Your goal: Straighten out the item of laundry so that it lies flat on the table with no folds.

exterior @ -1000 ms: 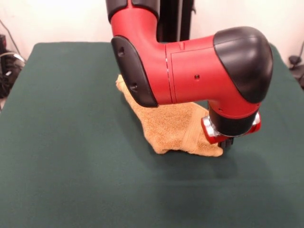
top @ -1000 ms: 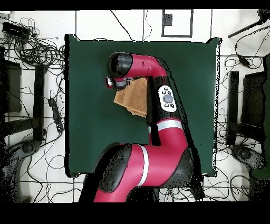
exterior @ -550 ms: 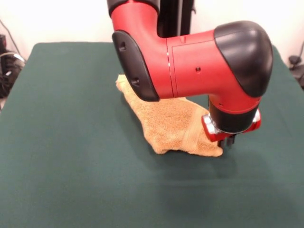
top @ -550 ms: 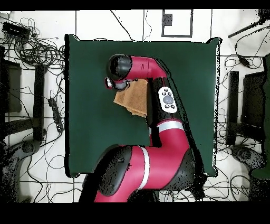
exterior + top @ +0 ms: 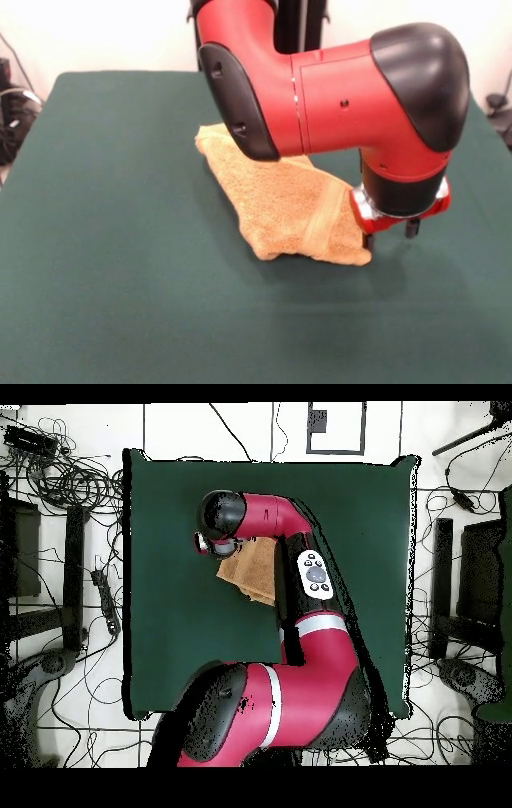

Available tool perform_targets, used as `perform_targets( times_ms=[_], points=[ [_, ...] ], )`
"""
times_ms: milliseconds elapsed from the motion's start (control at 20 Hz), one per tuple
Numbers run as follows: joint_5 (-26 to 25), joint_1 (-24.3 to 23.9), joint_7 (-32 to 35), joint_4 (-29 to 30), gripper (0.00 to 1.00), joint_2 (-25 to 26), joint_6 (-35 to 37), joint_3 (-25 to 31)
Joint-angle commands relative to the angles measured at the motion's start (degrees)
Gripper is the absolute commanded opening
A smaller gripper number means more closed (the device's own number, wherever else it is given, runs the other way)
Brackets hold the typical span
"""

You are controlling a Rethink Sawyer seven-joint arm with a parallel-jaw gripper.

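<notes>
The orange-tan towel (image 5: 284,208) is being left bunched and folded near the middle of the green table (image 5: 120,280), while the gripper (image 5: 390,234) is being held just beside its corner with fingers (image 5: 412,228) parted and nothing seen gripped between them.

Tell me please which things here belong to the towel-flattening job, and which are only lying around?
Belong to the job:
- towel, bunched and folded
- green table
- robot's hand, at the towel's corner, fingers apart

Only lying around:
- cables on the floor beside the table
- dark stands at both sides
</notes>
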Motion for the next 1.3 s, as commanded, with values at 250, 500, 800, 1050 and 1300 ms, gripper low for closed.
perform_targets(
  times_ms=[250, 500, 800, 1050, 1300],
  points=[
    [-1.15, 2.63, 6.96, 5.09, 1.0, 4.47, -6.9, -0.38],
    [-3.33, 3.42, 5.53, 3.59, 1.0, 5.13, -6.97, -1.57],
    [-2.92, 5.17, 4.65, 2.26, 1.0, 2.83, 0.88, -3.5],
    [-2.19, 5.45, 3.46, 2.47, 1.0, 0.13, 4.73, -4.43],
    [-3.27, 5.0, 0.67, 1.39, 1.0, 0.8, 4.26, -5.06]
  ],
)
